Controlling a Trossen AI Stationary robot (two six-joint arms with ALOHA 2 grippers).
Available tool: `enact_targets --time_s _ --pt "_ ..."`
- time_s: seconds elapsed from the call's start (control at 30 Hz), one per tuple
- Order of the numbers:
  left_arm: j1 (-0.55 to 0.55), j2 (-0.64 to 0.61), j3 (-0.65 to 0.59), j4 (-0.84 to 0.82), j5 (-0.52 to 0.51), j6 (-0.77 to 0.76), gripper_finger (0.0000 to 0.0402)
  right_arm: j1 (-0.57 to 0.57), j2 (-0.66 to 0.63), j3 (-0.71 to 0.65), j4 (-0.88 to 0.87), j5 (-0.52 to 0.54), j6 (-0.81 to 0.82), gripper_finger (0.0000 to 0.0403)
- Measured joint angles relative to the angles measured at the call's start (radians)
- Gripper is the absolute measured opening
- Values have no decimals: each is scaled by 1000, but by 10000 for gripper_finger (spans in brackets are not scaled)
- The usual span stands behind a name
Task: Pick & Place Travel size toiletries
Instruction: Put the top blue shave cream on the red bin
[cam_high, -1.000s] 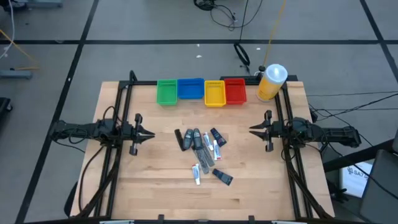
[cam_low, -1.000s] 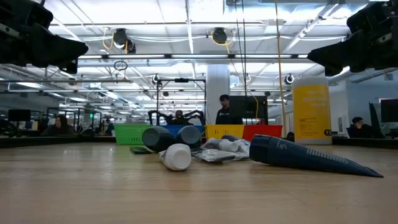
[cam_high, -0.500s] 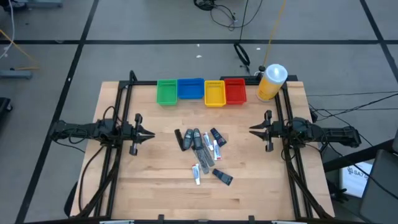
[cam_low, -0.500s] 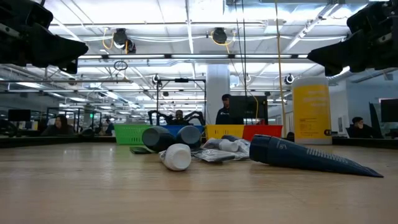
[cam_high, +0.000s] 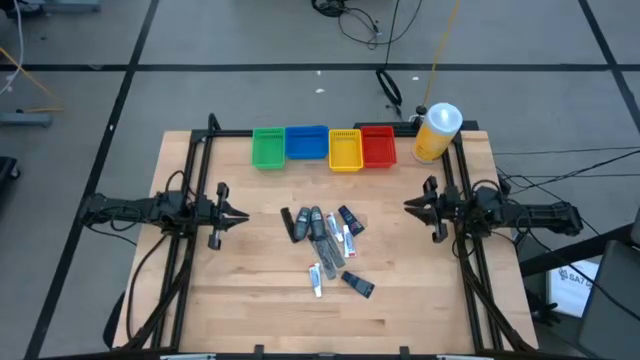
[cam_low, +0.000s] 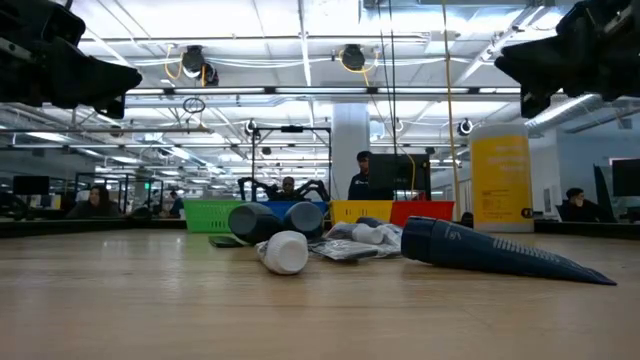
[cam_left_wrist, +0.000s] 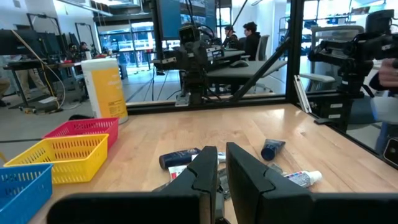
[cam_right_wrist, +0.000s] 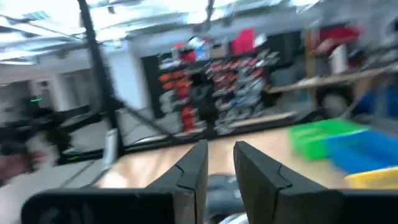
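The left gripper (cam_high: 240, 215) is held at the left edge of the bench (cam_high: 230, 300), above the wood, pointed at the middle; its fingers (cam_left_wrist: 208, 171) are seen with a narrow gap between them and nothing inside.

The travel size toiletries (cam_high: 325, 240) are found heaped at the bench's centre: dark bottles and tubes side by side, white-silver tubes among them, with one white tube (cam_high: 316, 279) and one dark tube (cam_high: 358, 286) lying a little apart toward the near edge. All rest on the wood.

Along the far edge, the green bin (cam_high: 268, 147), blue bin (cam_high: 306, 142), yellow bin (cam_high: 345, 150) and red bin (cam_high: 377, 146) are lined up touching; no item is seen in any of them. A big yellow bottle (cam_high: 436, 132) stands at the far right corner.

The right gripper (cam_high: 410, 206) is held at the right edge, clear of the pile, fingers (cam_right_wrist: 255, 174) slightly apart and empty.

Judgement: nothing placed yet; every item is left to be picked.
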Motion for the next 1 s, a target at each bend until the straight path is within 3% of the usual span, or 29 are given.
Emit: enact_targets --time_s 0.07,0.17,0.37,0.53,0.7,0.87,1.0 --pt "0 0 0 0 0 0 37 14 44 0 16 -15 21 70" --pt "0 0 0 0 0 0 37 36 154 0 128 53 27 70" --pt "0 0 0 0 0 2 37 88 458 12 378 157 -4 71" --pt "0 0 0 0 0 3 37 133 719 100 376 245 -70 84" --pt "0 0 0 1 0 -10 37 164 966 236 401 328 -111 126" --pt "0 0 0 2 0 -130 37 168 1183 383 389 397 -92 183" --pt "0 0 0 3 -1 -90 37 166 1344 498 295 475 -33 231"
